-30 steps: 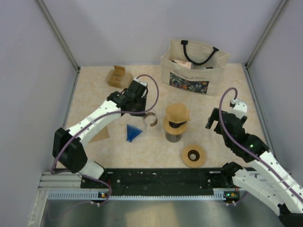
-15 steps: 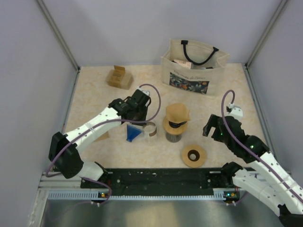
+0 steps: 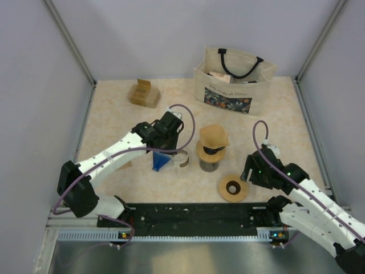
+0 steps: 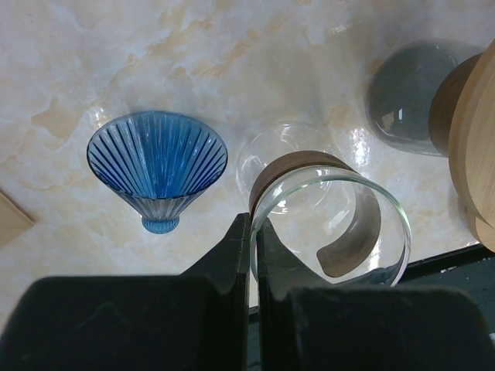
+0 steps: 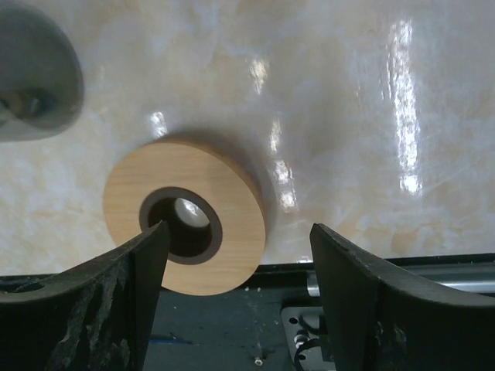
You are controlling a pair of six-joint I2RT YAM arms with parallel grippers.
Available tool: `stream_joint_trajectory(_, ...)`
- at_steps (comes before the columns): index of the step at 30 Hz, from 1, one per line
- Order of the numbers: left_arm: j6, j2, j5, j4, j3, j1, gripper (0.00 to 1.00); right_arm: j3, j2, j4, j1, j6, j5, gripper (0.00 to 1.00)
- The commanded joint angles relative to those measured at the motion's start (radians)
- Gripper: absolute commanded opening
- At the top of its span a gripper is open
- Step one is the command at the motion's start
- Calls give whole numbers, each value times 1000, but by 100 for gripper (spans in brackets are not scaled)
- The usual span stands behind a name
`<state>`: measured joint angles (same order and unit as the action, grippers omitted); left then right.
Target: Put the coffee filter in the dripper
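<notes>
The table (image 3: 108, 123) is walled on three sides, with bare surface left at the far left and between the dark vessel (image 3: 209, 162) and the right wall. The left arm is stretched toward the middle, the left gripper (image 4: 253, 236) pinched shut on the rim of a glass cup (image 4: 332, 232) (wood-collared). The right gripper (image 5: 238, 232) is held spread wide above a wooden ring (image 5: 193, 166), nothing gripped. The coffee filter (image 3: 213, 136) is seen atop the vessel. The blue dripper (image 4: 157, 158) is laid on its side just beside the cup, narrow end toward the arms' bases.
</notes>
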<state>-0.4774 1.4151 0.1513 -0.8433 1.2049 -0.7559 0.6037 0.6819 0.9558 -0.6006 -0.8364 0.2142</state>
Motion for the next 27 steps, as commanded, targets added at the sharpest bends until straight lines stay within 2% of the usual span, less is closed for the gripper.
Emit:
stream_joint_trajectory(1, -17, -42, 8, 26, -14, -8, 6, -30, 22, -46, 5, -21, -61, 73)
stream_joint_trajectory(8, -23, -48, 4, 43, -44, -10, 8, -113, 7, -143, 5, -61, -111, 68)
stream_joint_trajectory(12, -23, -62, 2, 50, -54, -11, 13, -143, 31, -149, 4, -61, -136, 64)
stream_joint_trajectory(16, -23, -73, -5, 61, -59, -14, 27, -156, 33, -152, 4, -59, -124, 64)
stream_joint_trajectory(18, -24, -71, -16, 62, -59, -13, 29, -173, 36, -169, 4, -55, -139, 63)
stream_joint_trajectory(21, -27, -85, -32, 79, -67, -13, 38, -202, 47, -219, 1, -50, -161, 63)
stream_joint_trajectory(25, -27, -108, -47, 90, -62, -13, 59, -206, 68, -229, -24, -61, -131, 61)
stream_joint_trajectory(27, -24, -129, -48, 96, -59, -13, 78, -206, 76, -230, -31, -64, -127, 60)
